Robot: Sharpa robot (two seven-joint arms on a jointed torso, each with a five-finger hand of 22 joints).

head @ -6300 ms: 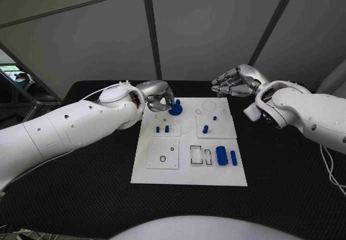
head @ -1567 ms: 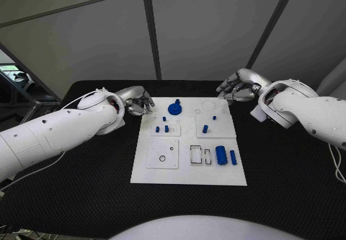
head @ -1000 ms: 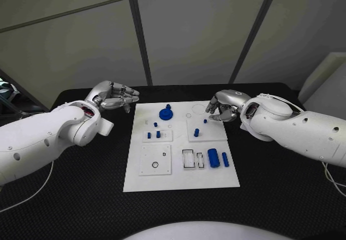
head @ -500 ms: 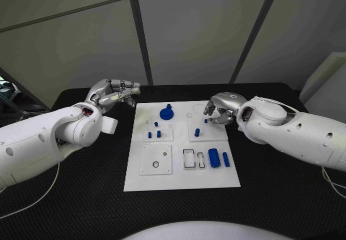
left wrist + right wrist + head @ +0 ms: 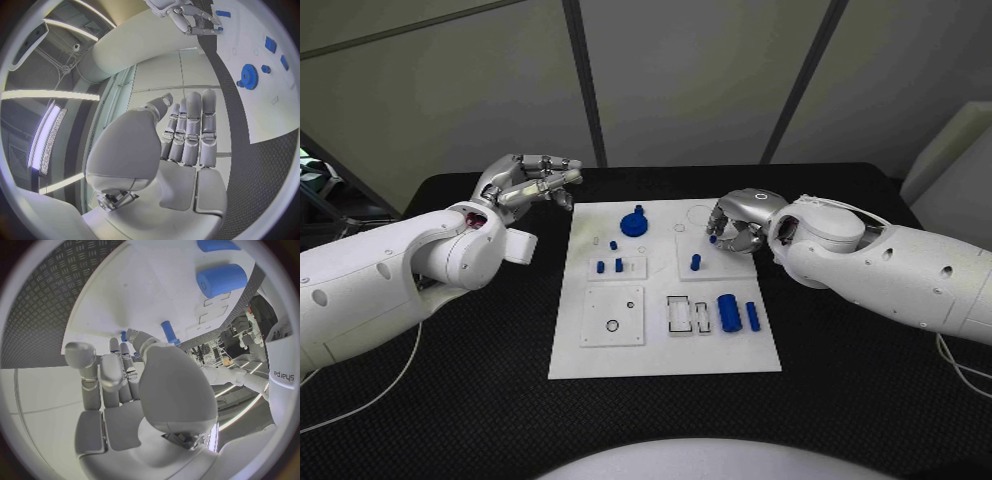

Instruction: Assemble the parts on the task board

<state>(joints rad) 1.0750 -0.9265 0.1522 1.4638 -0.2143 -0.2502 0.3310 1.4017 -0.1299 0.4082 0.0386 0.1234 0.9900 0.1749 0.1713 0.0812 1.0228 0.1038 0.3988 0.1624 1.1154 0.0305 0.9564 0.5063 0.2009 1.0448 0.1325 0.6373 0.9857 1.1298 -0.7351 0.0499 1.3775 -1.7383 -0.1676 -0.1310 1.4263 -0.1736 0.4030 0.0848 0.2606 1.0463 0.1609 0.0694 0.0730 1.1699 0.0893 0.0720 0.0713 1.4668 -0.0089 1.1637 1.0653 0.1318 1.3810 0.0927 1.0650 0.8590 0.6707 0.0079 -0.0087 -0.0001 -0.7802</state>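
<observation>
Your left hand hangs raised off the far left corner of the task board, fingers extended side by side, with nothing in them; the blue gear stands on the board just to its right, apart from it. If you bring that hand back in low, its fingers could clip the gear or the two short blue pegs nearer you.

Your right hand is down over the board's far right panel, fingers curled toward a small blue peg at their tips. Whether they pinch it or only touch it, you cannot tell. The upright blue peg stands just beside that hand; a sideways drift could knock it over. The large blue cylinder and the slimmer blue pin lie loose nearer you and could roll if the board is jolted.

The only readable writing is "sharpa", on a white arm in the right wrist view.
</observation>
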